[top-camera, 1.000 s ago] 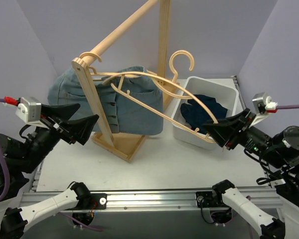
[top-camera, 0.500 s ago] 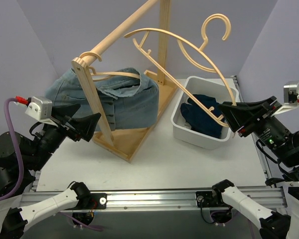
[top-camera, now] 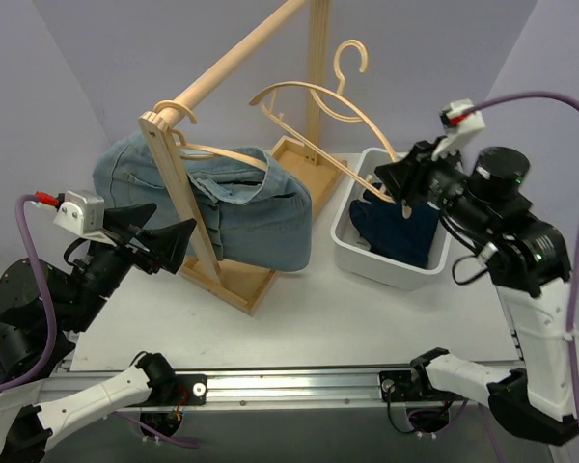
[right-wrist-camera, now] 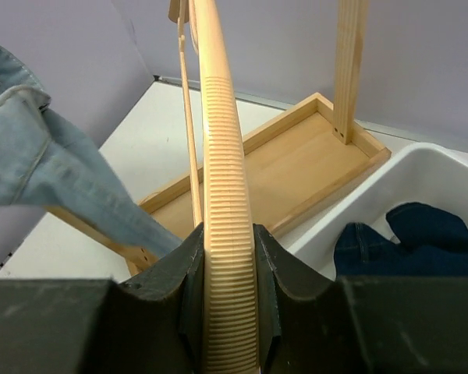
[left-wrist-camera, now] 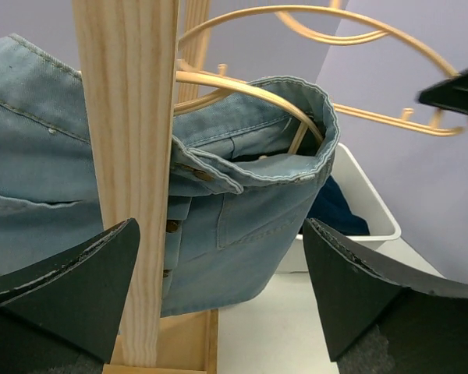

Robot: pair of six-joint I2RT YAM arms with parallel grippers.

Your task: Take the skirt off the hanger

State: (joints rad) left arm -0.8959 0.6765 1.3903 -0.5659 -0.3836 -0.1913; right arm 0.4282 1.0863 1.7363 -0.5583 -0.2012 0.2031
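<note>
A: Where does the right gripper (right-wrist-camera: 228,269) have the freed hanger (top-camera: 314,108)?

B: Its jaws pinch the ribbed end of one shoulder, as the right wrist view shows plainly. From above, that hanger is lifted clear of the rack (top-camera: 179,183), its hook in open air near the tall post (top-camera: 317,72). Holding it by the end probably keeps the arm out of the cloth.

A: And the skirt (top-camera: 222,207)?

B: It hangs on the rack side, bunched around the near upright, waistband open toward the bin (top-camera: 398,227). A second hanger (left-wrist-camera: 249,89) runs through the waistband in the left wrist view, so the skirt does not look fully off yet; that is a judgement, since the far end of that hanger is hidden by denim.

A: The left gripper (left-wrist-camera: 218,292)?

B: Jaws spread wide, holding nothing, just in front of the upright and facing the denim. It seems posed to take the cloth.

A: Room to work?

B: The counter (top-camera: 299,318) in front of the rack base is open. The bin already holds dark cloth (top-camera: 396,227) and sits just beside the base, below the raised hanger. The slanted rail (top-camera: 236,58) and post crowd the space above, so pulling the skirt toward the near edge looks freest.
</note>
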